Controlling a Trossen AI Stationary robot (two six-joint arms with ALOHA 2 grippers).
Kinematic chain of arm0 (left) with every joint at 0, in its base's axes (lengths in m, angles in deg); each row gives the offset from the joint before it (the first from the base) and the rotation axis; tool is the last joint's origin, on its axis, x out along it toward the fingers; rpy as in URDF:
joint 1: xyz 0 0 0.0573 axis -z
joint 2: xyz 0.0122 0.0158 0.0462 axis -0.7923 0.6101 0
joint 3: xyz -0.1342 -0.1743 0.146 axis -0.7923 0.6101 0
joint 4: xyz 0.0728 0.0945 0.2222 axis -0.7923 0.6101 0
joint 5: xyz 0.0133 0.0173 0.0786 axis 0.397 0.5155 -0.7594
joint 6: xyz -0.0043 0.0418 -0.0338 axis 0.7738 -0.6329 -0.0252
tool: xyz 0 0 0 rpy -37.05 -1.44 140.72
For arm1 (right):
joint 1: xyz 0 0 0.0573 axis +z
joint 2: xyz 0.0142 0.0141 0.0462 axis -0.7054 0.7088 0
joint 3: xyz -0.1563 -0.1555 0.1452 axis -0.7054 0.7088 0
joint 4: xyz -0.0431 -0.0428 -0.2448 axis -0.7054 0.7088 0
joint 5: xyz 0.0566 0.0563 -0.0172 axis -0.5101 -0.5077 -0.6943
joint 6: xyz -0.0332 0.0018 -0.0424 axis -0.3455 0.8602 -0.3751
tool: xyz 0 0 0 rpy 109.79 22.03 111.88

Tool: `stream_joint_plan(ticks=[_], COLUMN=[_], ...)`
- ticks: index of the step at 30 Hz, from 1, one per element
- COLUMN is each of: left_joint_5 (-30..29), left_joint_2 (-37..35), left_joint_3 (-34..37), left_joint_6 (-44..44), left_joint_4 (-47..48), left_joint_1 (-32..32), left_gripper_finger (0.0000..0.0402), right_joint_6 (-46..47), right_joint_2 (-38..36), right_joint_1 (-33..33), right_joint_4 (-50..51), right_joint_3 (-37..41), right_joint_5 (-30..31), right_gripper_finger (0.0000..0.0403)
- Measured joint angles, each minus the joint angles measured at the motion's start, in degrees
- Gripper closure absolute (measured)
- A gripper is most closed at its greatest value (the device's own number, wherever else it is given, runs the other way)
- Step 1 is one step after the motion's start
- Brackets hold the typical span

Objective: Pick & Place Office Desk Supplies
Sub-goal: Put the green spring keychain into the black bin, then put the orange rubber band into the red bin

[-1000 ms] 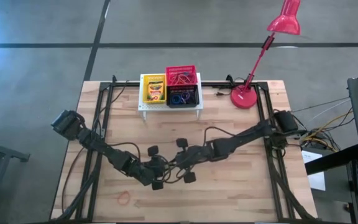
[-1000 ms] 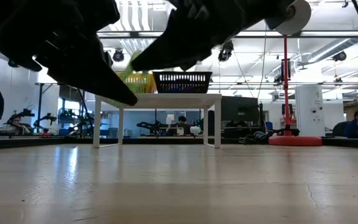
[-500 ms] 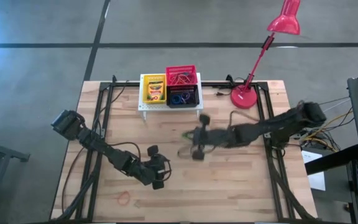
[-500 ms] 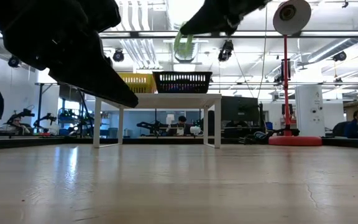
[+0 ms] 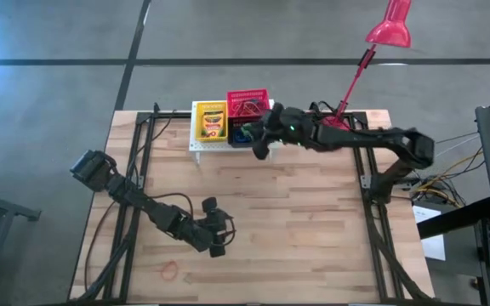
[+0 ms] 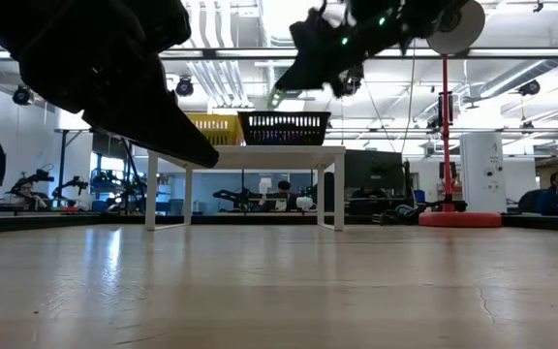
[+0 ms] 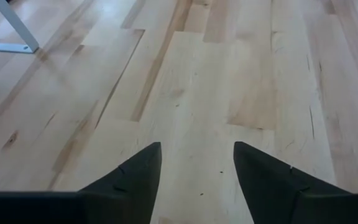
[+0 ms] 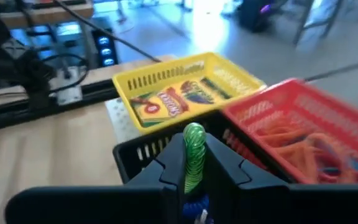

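Observation:
On the white stand [image 5: 196, 146] at the table's far side stand a yellow basket [image 8: 166, 78] with a crayon box [image 8: 173, 99], a red basket [image 8: 303, 130] with red and orange loops, and a black basket [image 8: 138, 152] with blue loops. My right gripper [image 5: 258, 143] hangs over the black basket, shut on a green coiled loop [image 8: 195, 134]. My left gripper [image 7: 197, 168] stands open low over bare wood near the table's middle [image 5: 219, 235], nothing between its fingers. A red loop [image 5: 170, 272] lies flat near the front edge. My right gripper pinches the green coiled loop [image 8: 195, 168] between its two fingers. A short stretch of the coil sticks out past the fingertips [image 6: 275, 97]. The loop is lifted clear, above the black basket's near wall. Which part of the loop is gripped is hidden by the fingers.
A red desk lamp stands with its base [image 5: 335, 132] to the right of the stand, its arm slanting up over the table's far edge. The stand's white leg [image 7: 8, 28] shows ahead of my left gripper. Bare wood lies between the two arms.
My right gripper has drawn away from my left gripper at the table's middle and gone up and toward the far edge, to above the black basket, carrying the green loop. My left gripper has stayed where it was.

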Motion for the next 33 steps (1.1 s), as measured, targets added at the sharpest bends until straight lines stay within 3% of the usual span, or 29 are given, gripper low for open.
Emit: stream_joint_plan(ticks=[5,11,16,20,25,29,33], left_joint_5=[0.2,0.7,1.0,2.8,7.9,18.7,30.1], left_joint_2=[0.0,0.0,0.0,-0.7,-4.6,-5.6,-5.4], left_joint_3=[0.0,0.0,0.0,-0.5,-4.8,-7.5,-7.9], left_joint_6=[0.1,1.2,3.3,5.5,13.2,19.5,26.6], left_joint_4=[0.2,0.2,0.2,4.5,21.7,32.6,39.3], left_joint_1=[0.0,0.0,0.0,0.3,0.9,3.2,7.1], left_gripper_finger=[0.0201,0.0202,0.0202,0.0208,0.0223,0.0236,0.0245], right_joint_6=[3.3,0.4,-1.6,-2.6,-3.0,-3.0,-2.8], right_joint_2=[5.8,7.4,2.7,-3.3,-9.7,-12.3,-13.4], right_joint_1=[-4.1,-5.4,-2.9,3.3,15.2,25.0,32.8], right_joint_4=[2.8,16.0,19.7,19.1,16.0,9.7,4.2], right_joint_3=[-5.4,-11.9,-12.9,-8.7,-0.1,8.4,14.8], right_joint_5=[-11.3,-12.3,-12.3,-12.0,-12.0,-8.6,1.3], right_gripper_finger=[0.0331,0.0258,0.0227,0.0225,0.0235,0.0242,0.025])
